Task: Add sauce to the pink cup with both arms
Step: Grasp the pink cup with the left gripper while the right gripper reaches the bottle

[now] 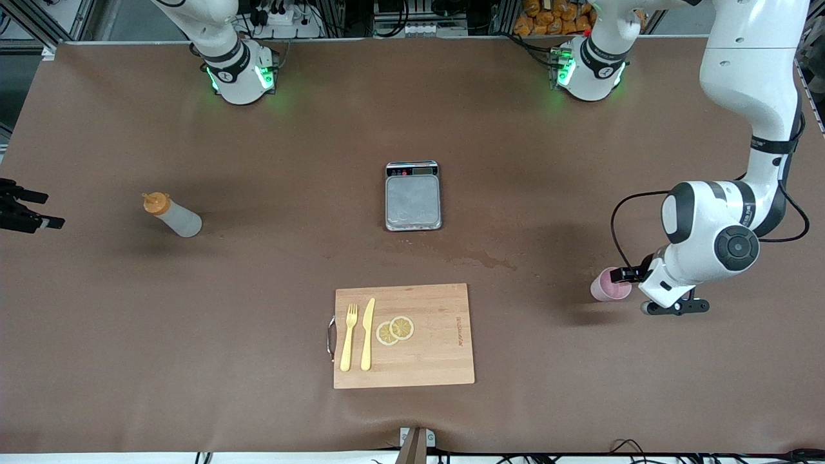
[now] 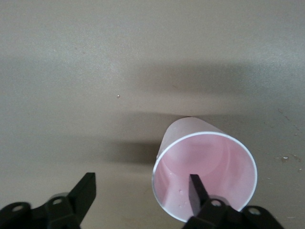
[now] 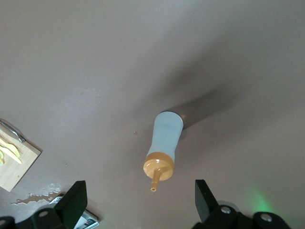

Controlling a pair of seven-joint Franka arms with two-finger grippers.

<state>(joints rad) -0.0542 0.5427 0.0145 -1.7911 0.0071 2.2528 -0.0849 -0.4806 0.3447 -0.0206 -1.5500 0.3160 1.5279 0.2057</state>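
Observation:
The pink cup (image 1: 606, 289) stands upright toward the left arm's end of the table. My left gripper (image 1: 628, 280) is down at its rim and open. In the left wrist view one finger (image 2: 194, 191) dips inside the cup (image 2: 205, 157). The other finger stands well outside the wall, so the left gripper (image 2: 142, 180) straddles the cup's wall without pinching it. The sauce bottle (image 1: 175, 216), whitish with an orange nozzle, stands toward the right arm's end. My right gripper (image 1: 55, 209) is beside it, open, apart from it. In the right wrist view the bottle (image 3: 166, 138) lies ahead of the right gripper (image 3: 140, 185).
A small kitchen scale (image 1: 413, 196) sits mid-table. Nearer the front camera lies a wooden cutting board (image 1: 419, 361) with a yellow fork (image 1: 349, 338), a knife (image 1: 368, 335) and two lemon slices (image 1: 395, 330). A wet smear (image 1: 483, 261) marks the cloth between them.

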